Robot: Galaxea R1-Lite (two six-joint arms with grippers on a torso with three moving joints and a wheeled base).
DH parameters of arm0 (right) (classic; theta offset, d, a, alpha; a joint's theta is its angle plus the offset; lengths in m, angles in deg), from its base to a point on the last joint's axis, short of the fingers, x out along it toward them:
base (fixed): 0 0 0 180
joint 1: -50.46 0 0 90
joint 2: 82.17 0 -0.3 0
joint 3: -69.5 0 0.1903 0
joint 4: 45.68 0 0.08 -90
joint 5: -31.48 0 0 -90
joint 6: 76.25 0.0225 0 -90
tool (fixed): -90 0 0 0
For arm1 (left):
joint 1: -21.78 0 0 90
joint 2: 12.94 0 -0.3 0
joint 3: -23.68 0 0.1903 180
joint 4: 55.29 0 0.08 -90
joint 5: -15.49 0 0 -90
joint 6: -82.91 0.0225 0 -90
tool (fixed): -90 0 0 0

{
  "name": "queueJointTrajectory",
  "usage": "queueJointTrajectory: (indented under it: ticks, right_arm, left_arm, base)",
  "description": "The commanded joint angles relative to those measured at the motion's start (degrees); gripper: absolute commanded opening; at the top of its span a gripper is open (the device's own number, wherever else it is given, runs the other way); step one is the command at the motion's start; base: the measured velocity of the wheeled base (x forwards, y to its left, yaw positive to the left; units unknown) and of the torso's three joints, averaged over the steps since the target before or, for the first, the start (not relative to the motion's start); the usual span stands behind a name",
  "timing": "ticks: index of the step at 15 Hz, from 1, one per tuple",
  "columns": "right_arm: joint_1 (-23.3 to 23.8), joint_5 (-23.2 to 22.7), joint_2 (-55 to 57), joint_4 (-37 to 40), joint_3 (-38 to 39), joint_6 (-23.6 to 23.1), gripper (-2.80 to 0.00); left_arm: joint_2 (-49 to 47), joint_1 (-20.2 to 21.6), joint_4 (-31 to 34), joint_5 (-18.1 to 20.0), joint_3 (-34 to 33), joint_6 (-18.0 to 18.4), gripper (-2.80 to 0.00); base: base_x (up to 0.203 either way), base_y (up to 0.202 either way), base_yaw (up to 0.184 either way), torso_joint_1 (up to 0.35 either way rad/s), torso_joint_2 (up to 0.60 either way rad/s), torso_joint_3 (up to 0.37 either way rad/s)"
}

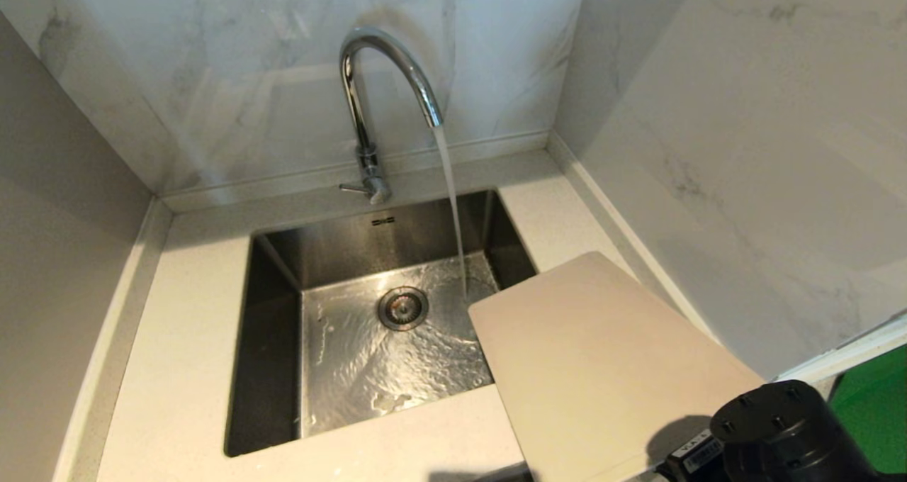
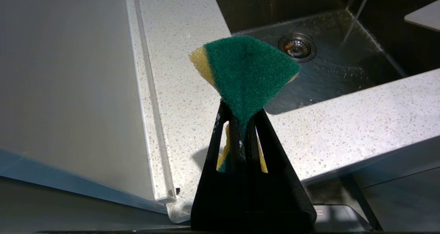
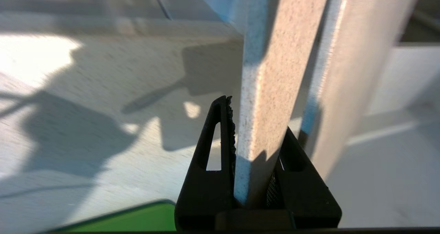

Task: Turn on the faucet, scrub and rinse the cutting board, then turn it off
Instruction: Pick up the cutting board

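Observation:
Water runs from the chrome faucet [image 1: 382, 64] into the steel sink [image 1: 269, 340]; the faucet's thin lever [image 1: 352, 188] points left. The cream cutting board [image 1: 602, 354] lies tilted over the sink's right rim, its far corner close to the stream. My right gripper [image 3: 256, 115] is shut on the cutting board [image 3: 271, 72], one finger on each face. In the head view only that arm's black wrist [image 1: 786, 432] shows, at the board's near end. My left gripper [image 2: 242, 106] is shut on a green-and-yellow sponge [image 2: 247, 65], held above the counter beside the sink.
Speckled white counter [image 1: 184, 340] surrounds the sink, with marble walls behind and to the right. The drain [image 1: 402, 307] sits mid-basin under rippling water. A corner of the board [image 2: 424, 15] shows over the basin in the left wrist view.

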Motion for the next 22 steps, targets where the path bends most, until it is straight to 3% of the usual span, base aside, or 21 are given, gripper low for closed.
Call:
queueJointTrajectory:
  ticks: [1,9,11,15,18,20,22]
  right_arm:
    - [0.01,0.17,-4.24,-0.15,-0.35,-3.14,-2.8]
    - [0.01,0.79,-9.87,-0.12,-3.15,-10.74,-2.8]
    - [0.01,0.57,-9.97,-0.15,-5.78,-14.79,-2.8]
    - [0.01,0.24,-10.23,-0.02,-8.57,-16.45,-2.8]
    - [0.01,-2.54,-10.12,0.04,-11.67,-18.43,-2.8]
    - [0.01,-5.28,-10.15,0.19,-14.23,-22.58,-2.8]
    - [0.1,-8.61,-10.17,0.57,-14.37,-22.82,-2.8]
  left_arm:
    - [-0.03,0.0,-0.04,-0.04,-0.18,0.0,-2.8]
    - [-0.05,0.0,0.05,-0.04,-0.18,0.02,-2.8]
    - [-0.03,0.0,0.01,-0.04,-0.18,-0.02,-2.8]
    - [0.04,0.0,-0.04,-0.04,-0.18,0.02,-2.8]
    - [-0.05,0.0,-0.04,-0.04,-0.18,0.02,-2.8]
    - [-0.05,0.0,-0.04,-0.04,-0.18,0.02,-2.8]
    - [0.04,0.0,-0.04,-0.04,-0.18,0.02,-2.8]
  base:
    - [0.0,0.0,0.0,0.0,0.0,0.0]
    - [0.0,0.0,0.0,0.0,0.0,0.0]
    - [0.0,0.0,0.0,0.0,0.0,0.0]
    - [0.0,0.0,0.0,0.0,0.0,0.0]
    - [0.0,0.0,0.0,0.0,0.0,0.0]
    - [0.0,0.0,0.0,0.0,0.0,0.0]
    - [0.0,0.0,0.0,0.0,0.0,0.0]
